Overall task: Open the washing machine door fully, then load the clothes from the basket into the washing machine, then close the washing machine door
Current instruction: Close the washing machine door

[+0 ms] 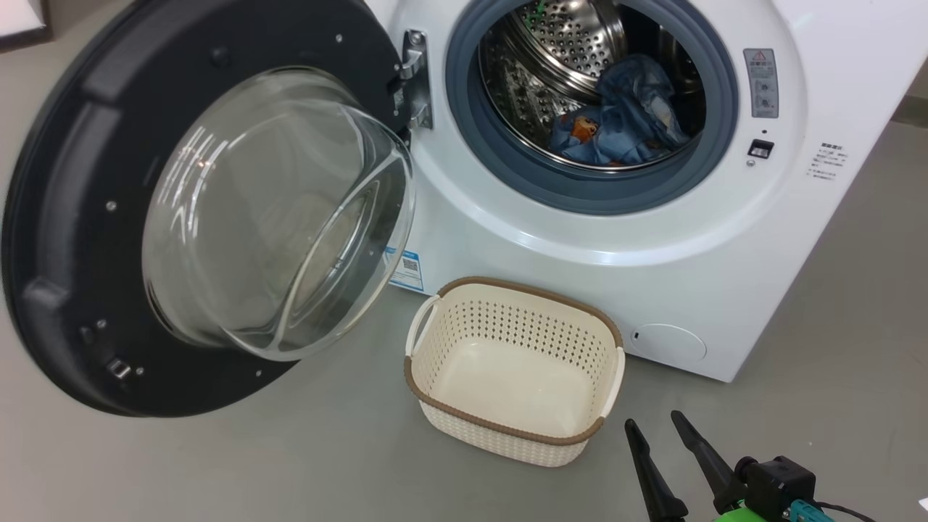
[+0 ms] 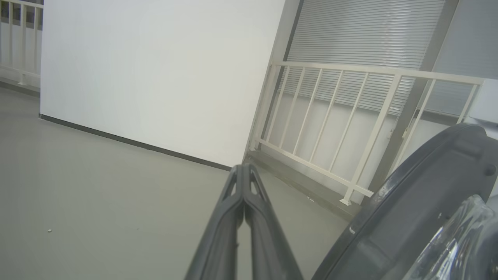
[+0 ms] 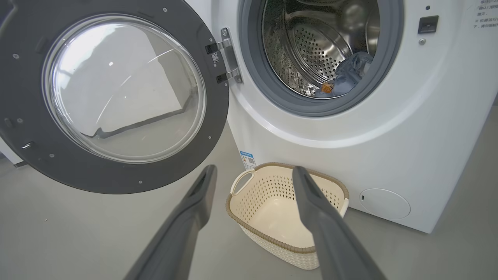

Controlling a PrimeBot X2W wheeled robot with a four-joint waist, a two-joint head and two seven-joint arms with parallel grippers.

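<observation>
Grey floor (image 1: 217,464), basket (image 1: 507,326) empty in front of the washing machine (image 1: 652,275); clothes (image 1: 623,116) sat in the drum (image 1: 573,43), so I judged closing was next. Washing machine door (image 1: 94,217) hung wide open at left. Left gripper (image 2: 243,167) was pinched shut, empty, near the door rim; right gripper (image 1: 654,419) gaped wide, empty, near right. I'd push the door's outer face rightward with the left, slowly, checking fabric stayed off the gasket (image 1: 580,188).

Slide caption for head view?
Washing machine door open wide, clothes in the drum, basket empty, right gripper open nearby.
</observation>
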